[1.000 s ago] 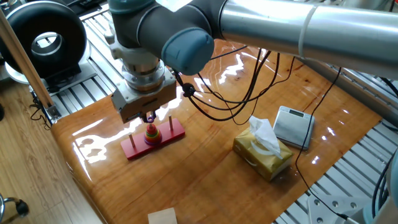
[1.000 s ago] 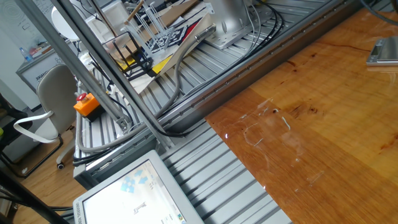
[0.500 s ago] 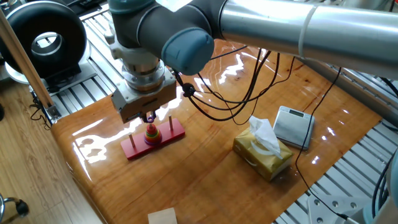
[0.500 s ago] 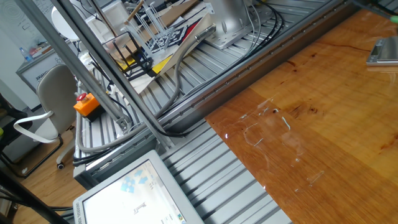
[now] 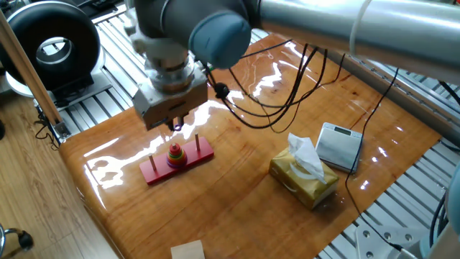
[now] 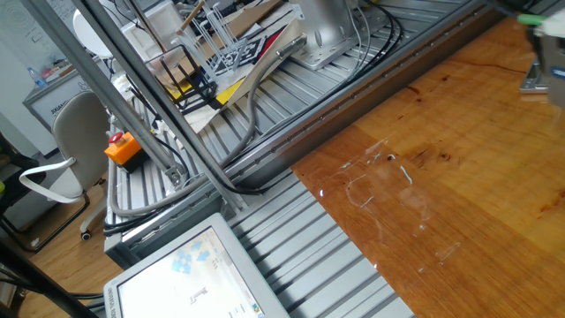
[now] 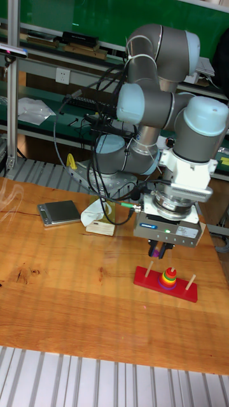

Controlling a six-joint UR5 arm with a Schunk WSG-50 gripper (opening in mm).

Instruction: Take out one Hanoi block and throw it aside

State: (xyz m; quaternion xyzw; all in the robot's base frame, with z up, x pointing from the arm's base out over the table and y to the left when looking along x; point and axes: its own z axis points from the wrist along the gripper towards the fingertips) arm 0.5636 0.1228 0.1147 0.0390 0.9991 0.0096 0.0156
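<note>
My gripper (image 5: pixel 172 127) hangs a little above the middle peg of the flat red three-peg base (image 5: pixel 198 155). Its fingers are pinched together on a tiny purple speck, the Hanoi block (image 5: pixel 172 129), which is barely visible. On the middle peg below stays the stack of larger rings (image 5: pixel 175 153), red, orange and yellow. In the tall fixed view the gripper (image 7: pixel 158 254) sits just up and left of the ring stack (image 7: pixel 168 276) on the base (image 7: pixel 184 289), and a bit of the block shows between the fingers. The other fixed view shows none of these things.
A yellow tissue box (image 5: pixel 303 176) and a grey scale (image 5: pixel 339 146) stand to the right of the base. Black cables hang from the arm over the table. The table's near edge and aluminium rails lie to the left. The scale (image 6: pixel 543 75) also shows in the other fixed view.
The gripper has risen from the top of the ring stack and now hangs clear above the peg. A bit of the arm has entered the other fixed view's top right corner.
</note>
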